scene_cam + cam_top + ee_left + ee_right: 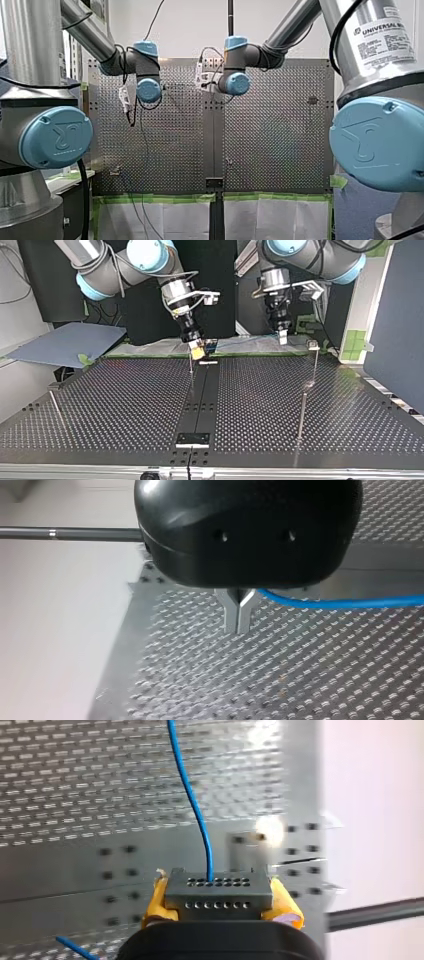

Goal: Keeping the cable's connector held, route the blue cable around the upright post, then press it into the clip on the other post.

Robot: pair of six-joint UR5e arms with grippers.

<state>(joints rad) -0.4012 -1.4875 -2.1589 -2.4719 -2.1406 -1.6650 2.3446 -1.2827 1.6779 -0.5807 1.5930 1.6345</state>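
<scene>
Right pincer [220,899] pinching the connector [218,887] in yellow pads, blue cable [192,795] leading off it, left pincer [239,622] pressed together on the cable, above the desk [300,670].

I count two arms, one [115,55] on each side [280,40], and two end effectors [283,337] [197,351] with two fingers apiece. One blue cable [192,795] and one connector [218,892]. One desk [125,400], and four thin posts on it: one [191,370] at the middle, one [56,407] and two [313,365] towards the sides.
</scene>
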